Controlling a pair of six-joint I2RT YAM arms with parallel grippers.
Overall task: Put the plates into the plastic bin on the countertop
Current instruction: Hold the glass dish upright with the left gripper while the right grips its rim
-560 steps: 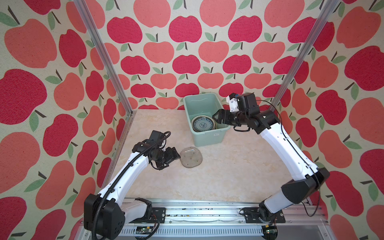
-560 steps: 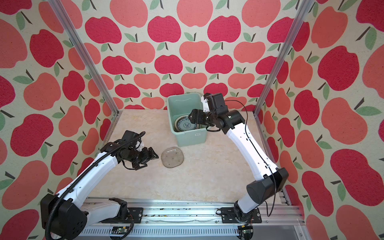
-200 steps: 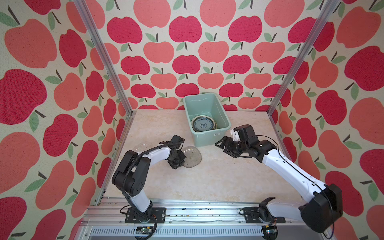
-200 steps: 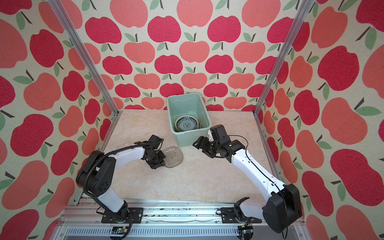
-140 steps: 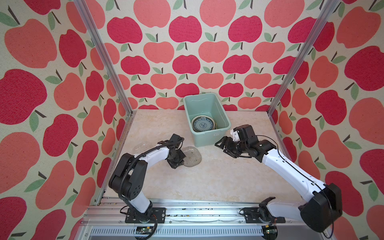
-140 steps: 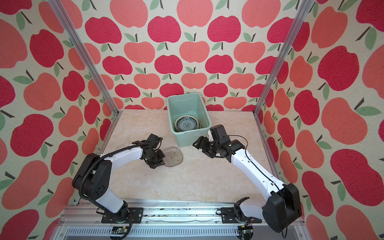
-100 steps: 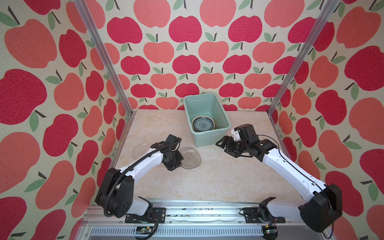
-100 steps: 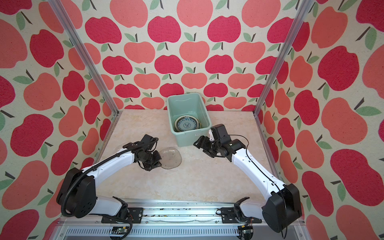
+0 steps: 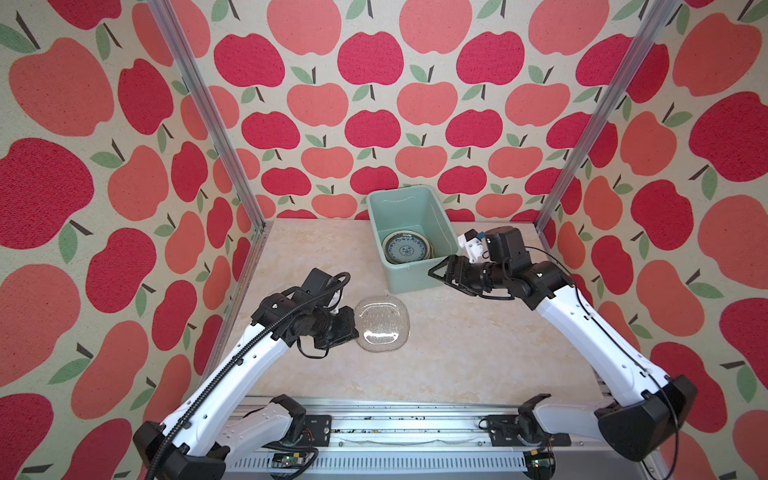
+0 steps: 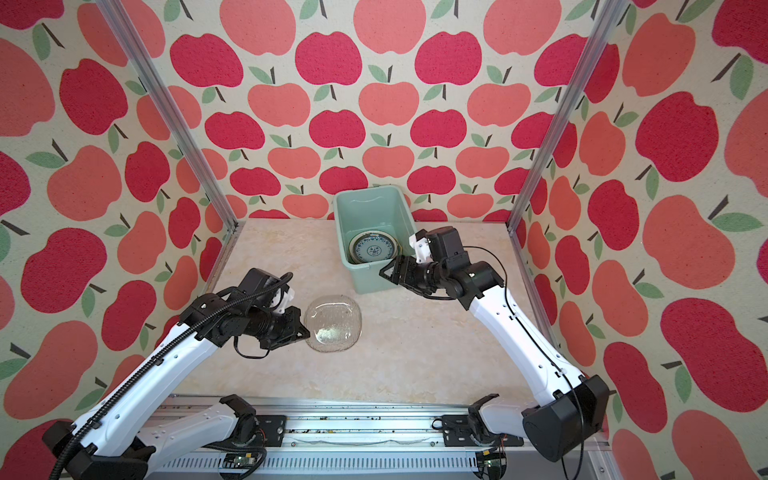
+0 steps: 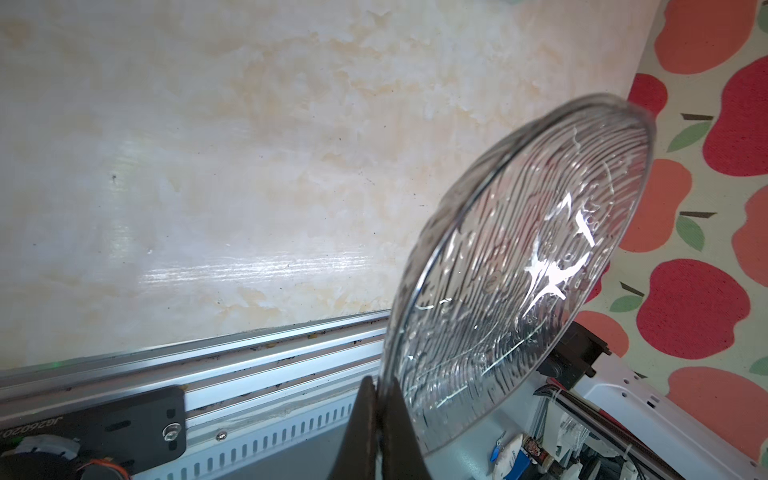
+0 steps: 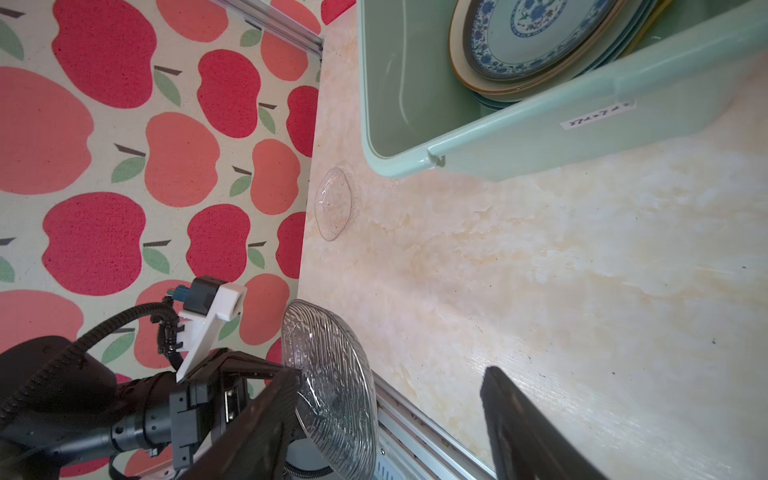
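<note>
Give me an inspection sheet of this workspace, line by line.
Surface: beige marble countertop, a few dark specks.
Job's things: mint-green bin holds stacked plates, blue-patterned plate on top; clear glass plate held up by its rim; second clear plate flat by the left wall.
Clutter: nothing seen.
Grippers: left gripper shut on that plate's rim; right gripper open, empty, near the bin.
Cables: black hose along left arm, thin lead looping at right wrist.
Surroundings: apple-patterned walls, aluminium rail in front.

You are holding a ribbed clear glass plate (image 9: 383,324) by its rim, tilted above the countertop (image 9: 457,353), left of centre. A blue-patterned plate (image 9: 405,248) is topping the stack in the mint-green plastic bin (image 9: 409,279), upper centre.
</note>
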